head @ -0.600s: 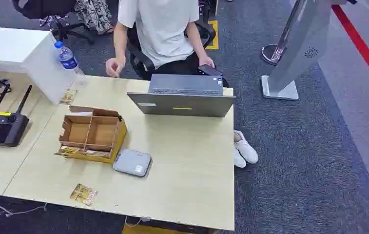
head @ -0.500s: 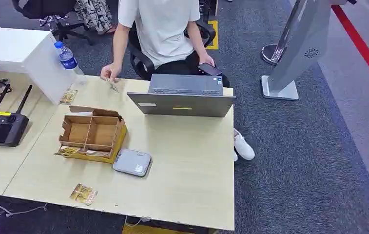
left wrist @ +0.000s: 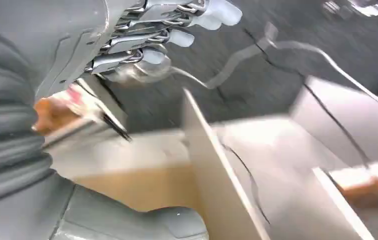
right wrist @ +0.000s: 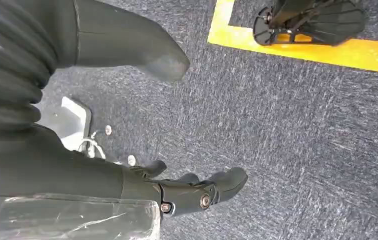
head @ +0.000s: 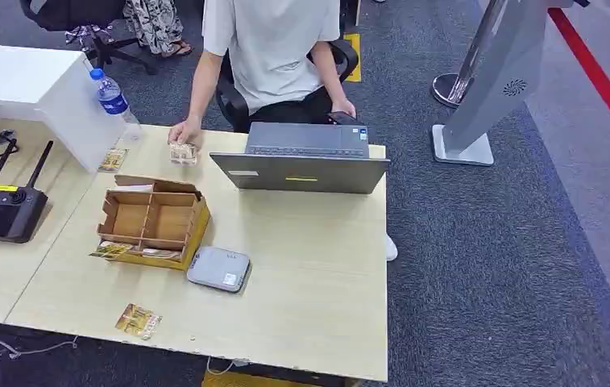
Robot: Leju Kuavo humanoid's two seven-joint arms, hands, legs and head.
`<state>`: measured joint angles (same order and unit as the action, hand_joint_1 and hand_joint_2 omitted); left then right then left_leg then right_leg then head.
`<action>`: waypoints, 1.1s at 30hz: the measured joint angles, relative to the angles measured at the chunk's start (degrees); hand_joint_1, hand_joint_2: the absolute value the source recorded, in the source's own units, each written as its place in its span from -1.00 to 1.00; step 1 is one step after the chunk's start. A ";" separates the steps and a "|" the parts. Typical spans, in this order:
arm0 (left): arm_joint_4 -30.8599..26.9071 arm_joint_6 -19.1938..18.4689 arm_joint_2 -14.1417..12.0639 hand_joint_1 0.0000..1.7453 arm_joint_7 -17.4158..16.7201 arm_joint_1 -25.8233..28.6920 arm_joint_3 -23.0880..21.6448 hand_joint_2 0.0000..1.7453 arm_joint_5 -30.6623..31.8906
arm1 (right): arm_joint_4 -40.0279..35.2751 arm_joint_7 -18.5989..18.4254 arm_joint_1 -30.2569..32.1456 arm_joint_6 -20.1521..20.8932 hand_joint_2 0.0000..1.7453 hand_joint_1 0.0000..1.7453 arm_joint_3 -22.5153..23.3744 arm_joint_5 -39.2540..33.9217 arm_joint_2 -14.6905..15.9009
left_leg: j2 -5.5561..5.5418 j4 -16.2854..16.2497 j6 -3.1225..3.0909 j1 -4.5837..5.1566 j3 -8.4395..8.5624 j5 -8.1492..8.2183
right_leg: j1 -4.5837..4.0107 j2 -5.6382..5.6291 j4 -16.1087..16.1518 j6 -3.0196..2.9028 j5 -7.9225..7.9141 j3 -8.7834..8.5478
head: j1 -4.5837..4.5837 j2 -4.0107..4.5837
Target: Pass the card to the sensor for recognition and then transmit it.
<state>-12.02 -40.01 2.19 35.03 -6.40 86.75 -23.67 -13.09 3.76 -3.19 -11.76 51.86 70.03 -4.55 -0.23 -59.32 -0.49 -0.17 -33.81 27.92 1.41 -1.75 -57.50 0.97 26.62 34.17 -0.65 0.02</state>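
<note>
Lying near table edge: card.

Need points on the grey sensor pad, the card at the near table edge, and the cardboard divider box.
sensor pad (head: pixel 218 269), head view, middle of its grey top face
card (head: pixel 139 321), head view, middle of the card lying by the near table edge
cardboard divider box (head: pixel 197 226), head view, its yellow side wall nearest the laptop

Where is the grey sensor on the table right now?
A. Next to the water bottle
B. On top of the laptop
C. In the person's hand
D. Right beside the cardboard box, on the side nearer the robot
D: in the head view the sensor lies flat on the table, close against the near corner of the box, well apart from the laptop and bottle.
</note>
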 joint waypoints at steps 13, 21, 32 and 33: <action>-9.54 -22.14 -1.97 -1.00 2.23 -5.27 -1.73 1.00 1.35 | 0.00 -1.62 0.23 -0.37 1.00 -1.00 1.73 2.47 -0.39 | -0.17 -0.08 0.13 -0.08 0.04 -0.17 | -0.10 0.18 0.02 -0.08 -0.05 0.30 | 0.11 0.00; -50.00 31.89 -6.43 -1.00 -36.56 -18.59 -23.24 1.00 -26.48 | 0.07 -3.47 -1.30 1.03 1.00 -1.00 1.69 5.62 -0.11 | -0.41 0.37 0.39 -0.16 0.29 -0.63 | 0.02 0.28 -0.02 -0.44 -0.39 -0.12 | -0.20 0.02; -75.00 32.23 -3.04 -1.00 -21.35 -25.77 -42.21 1.00 -5.68 | 0.13 -5.16 -2.48 1.27 1.00 -1.00 -0.06 7.91 -0.46 | -0.15 -0.30 0.47 -0.62 -0.58 -0.60 | -0.64 0.19 -0.02 -0.63 -0.65 0.50 | 0.26 0.02; -76.20 33.13 -3.21 -1.00 -21.37 -26.66 -43.70 1.00 -3.11 | 0.17 -5.33 -2.43 1.42 1.00 -1.00 -0.17 8.22 -0.46 | -0.14 -0.31 0.47 -0.64 -0.60 -0.60 | -0.66 0.19 -0.02 -0.63 -0.65 0.52 | 0.22 0.00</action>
<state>-88.22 -6.88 -1.03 13.66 -33.06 43.05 -26.79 -12.92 -1.57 -5.62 -10.34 51.69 78.25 -5.01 -0.37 -59.63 -0.02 -0.81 -34.41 27.32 0.75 -1.56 -57.52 0.35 25.97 34.69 -0.44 0.02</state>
